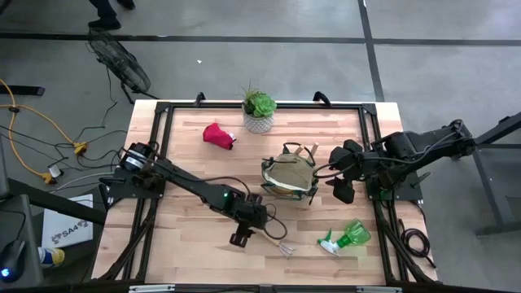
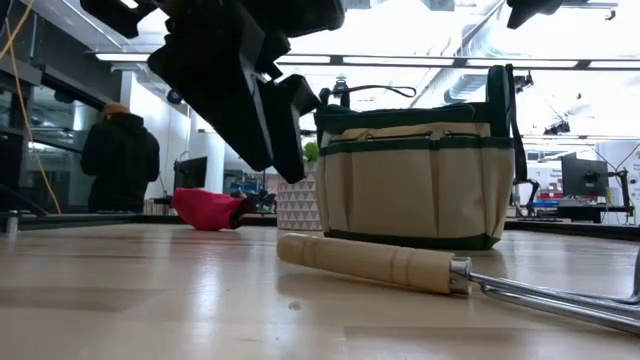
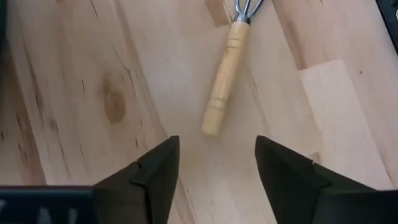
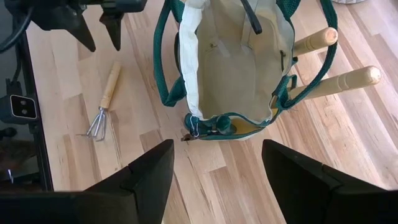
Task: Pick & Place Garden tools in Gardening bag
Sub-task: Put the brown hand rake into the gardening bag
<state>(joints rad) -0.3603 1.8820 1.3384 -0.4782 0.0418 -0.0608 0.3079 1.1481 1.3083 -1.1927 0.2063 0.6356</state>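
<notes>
A small hand rake (image 3: 225, 70) with a wooden handle lies flat on the table near its front edge; it also shows in the high view (image 1: 278, 243) and the low view (image 2: 370, 263). My left gripper (image 3: 217, 142) is open and hangs just above the table, close to the handle's free end and touching nothing. The tan gardening bag (image 1: 289, 175) stands upright mid-table, with two wooden tool handles (image 4: 354, 77) sticking out of its side. My right gripper (image 4: 217, 146) is open and empty, held above the table just right of the bag. A red glove (image 1: 218, 134) and a green spray bottle (image 1: 347, 237) lie on the table.
A green succulent in a white pot (image 1: 259, 112) stands at the far edge behind the bag. A person (image 2: 119, 155) stands in the room beyond the table. Bare wood (image 1: 187, 236) lies at the front left.
</notes>
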